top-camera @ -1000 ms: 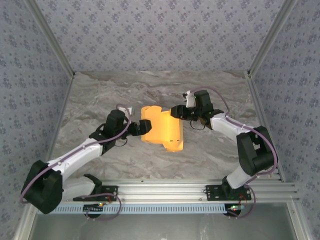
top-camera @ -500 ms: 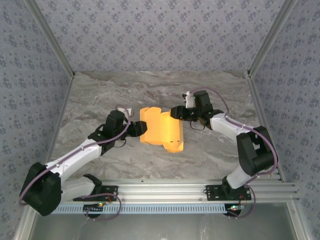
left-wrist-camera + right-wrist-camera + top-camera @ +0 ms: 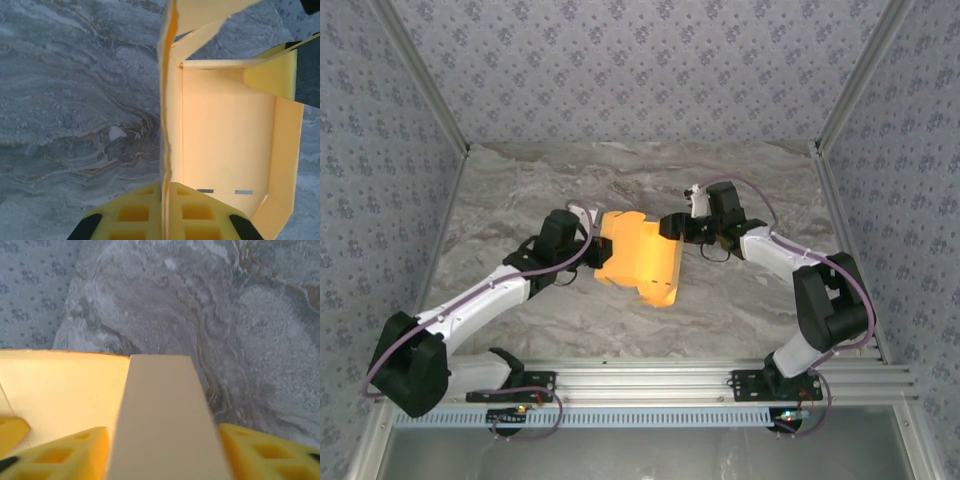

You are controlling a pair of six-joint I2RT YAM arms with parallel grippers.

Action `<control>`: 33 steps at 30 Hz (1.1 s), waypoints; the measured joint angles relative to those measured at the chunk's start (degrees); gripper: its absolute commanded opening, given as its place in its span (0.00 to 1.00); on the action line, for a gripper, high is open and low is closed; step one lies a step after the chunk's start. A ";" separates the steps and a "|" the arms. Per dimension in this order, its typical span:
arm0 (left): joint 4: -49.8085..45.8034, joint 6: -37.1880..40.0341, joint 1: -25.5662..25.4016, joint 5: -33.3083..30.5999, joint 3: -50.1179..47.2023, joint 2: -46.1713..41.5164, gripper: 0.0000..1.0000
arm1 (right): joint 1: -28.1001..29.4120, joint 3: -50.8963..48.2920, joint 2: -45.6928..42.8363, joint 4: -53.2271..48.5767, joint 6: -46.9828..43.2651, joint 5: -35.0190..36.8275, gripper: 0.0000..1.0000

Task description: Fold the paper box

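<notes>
With the half-folded yellow-orange card paper box [image 3: 638,262] in the middle of the bench [image 3: 750,305], the left hand [image 3: 591,248], clenched on its left wall, should brace firmly while the right hand [image 3: 671,226], straddling a far-right flap with its grip unclear, folds that flap squarely along its crease.

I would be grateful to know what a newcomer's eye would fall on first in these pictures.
A bright yellow-orange card box, half folded, sits in the middle of the grey marbled table. The left fingers are shut on its upright left wall, while the right fingers stand either side of a pale flap at its far right corner.
</notes>
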 measured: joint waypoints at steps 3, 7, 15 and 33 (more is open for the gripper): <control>-0.42 2.38 0.00 -0.02 0.00 0.02 0.00 | -0.37 1.62 0.07 -2.97 -0.22 -1.46 0.72; -1.25 4.52 0.00 0.04 0.24 0.04 0.00 | -0.96 4.33 0.61 -6.08 -0.63 -2.71 0.73; -2.47 7.06 0.00 2.10 1.79 0.74 0.00 | -1.55 8.39 5.09 -11.74 -2.84 -5.49 0.74; -3.48 7.45 0.00 3.28 2.97 1.44 0.00 | -1.55 10.82 8.20 -17.29 -3.28 -7.17 0.47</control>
